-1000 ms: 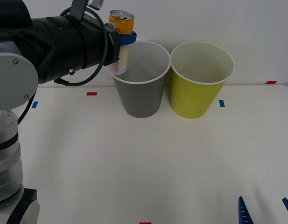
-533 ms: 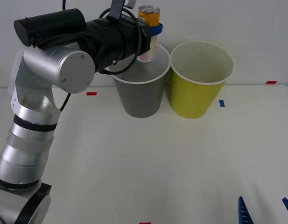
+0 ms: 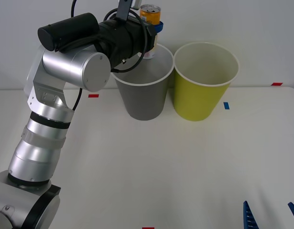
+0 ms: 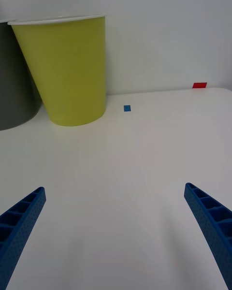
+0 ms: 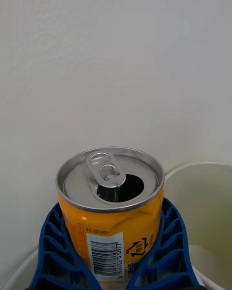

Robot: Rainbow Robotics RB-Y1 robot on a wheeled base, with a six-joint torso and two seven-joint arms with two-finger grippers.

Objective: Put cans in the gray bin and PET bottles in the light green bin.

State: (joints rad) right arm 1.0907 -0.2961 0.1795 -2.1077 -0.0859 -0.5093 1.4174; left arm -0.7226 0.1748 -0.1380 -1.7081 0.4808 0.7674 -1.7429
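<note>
1. Right claw (image 3: 270, 215) is sitting parked at the near edge of the counter (image 3: 151, 167), about 5 o'clock in the front view, fingers spread wide and holding nothing.
2. Gray bin (image 3: 143, 90) and light green bin (image 3: 203, 81) are standing upright, side by side and just touching at the rims, at 12 o'clock on the counter; light green one is at 3 o'clock of the gray one.
3. Left claw (image 3: 154, 29) is pinching the can (image 3: 150, 21) by its body, upright, opened top facing up, above the gray bin's far rim at roughly 12 o'clock of its mouth.
4. Step in hand, as I'm reading it: carrying the can over the gray bin for the drop.
5. Next move is calling for: centring the can over the mouth, then spreading the fingers. Risk: clipping the rim.
</note>
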